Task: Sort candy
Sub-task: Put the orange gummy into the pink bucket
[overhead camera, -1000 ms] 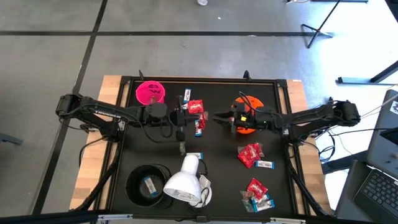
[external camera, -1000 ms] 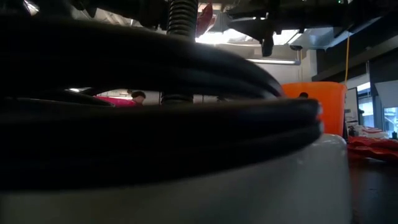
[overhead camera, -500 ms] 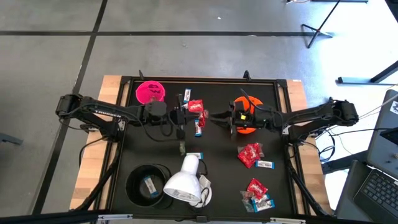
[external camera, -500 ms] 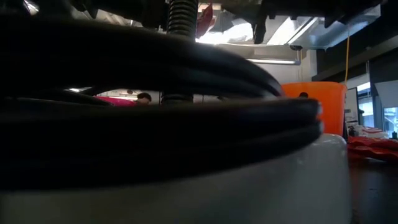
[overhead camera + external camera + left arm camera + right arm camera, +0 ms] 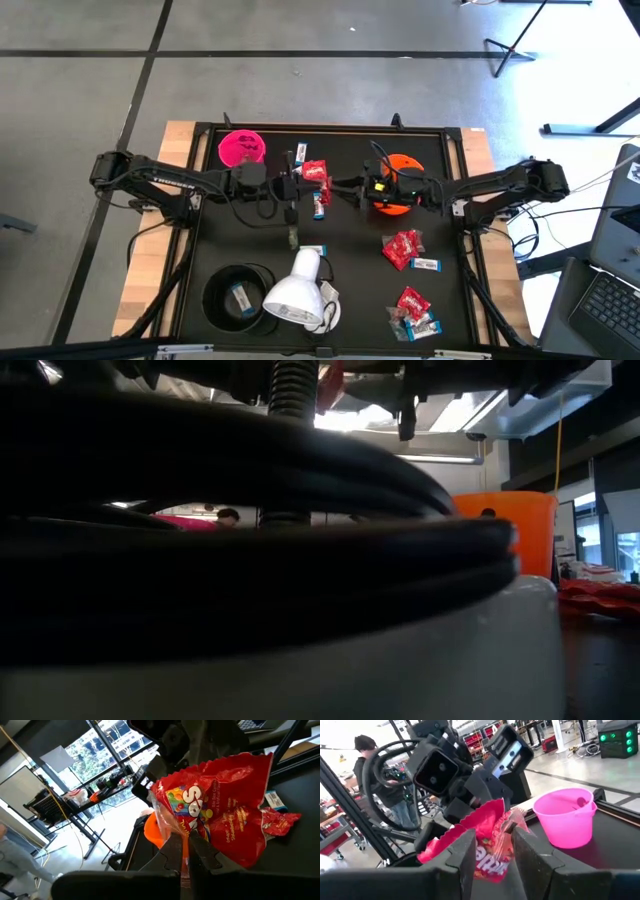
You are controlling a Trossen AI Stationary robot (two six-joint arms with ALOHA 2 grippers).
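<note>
A red candy packet [image 5: 215,815] hangs in the air above the table's middle [image 5: 313,172], and my left gripper [image 5: 184,854] [image 5: 299,181] is shut on it. Facing it from the right, my right gripper [image 5: 495,852] [image 5: 338,187] is open. Its two fingers stand on either side of the packet's near end [image 5: 490,847]. More candy lies on the black mat: a red packet and a white-and-blue bar [image 5: 320,203] below the held one, and two heaps [image 5: 403,248] [image 5: 415,310] at the right. My left gripper pinches the packet's lower edge [image 5: 186,834] between its two fingers. They come nearly level from the table's left. The packet stands up from them, crinkled and clear of the table. My right gripper: I cannot tell whether its fingers [image 5: 465,855] touch the packet.
A pink cup [image 5: 241,148] stands at the far left and an orange cup [image 5: 400,188] under my right arm. A black cup [image 5: 238,297] with one bar in it stands at the near left. Beside it a white lamp's base and black cables block most of the low view.
My right gripper has gone toward the table's left and a little up, from over the orange cup toward the red packet, its fingers staying apart. The packet has stayed where it was.
</note>
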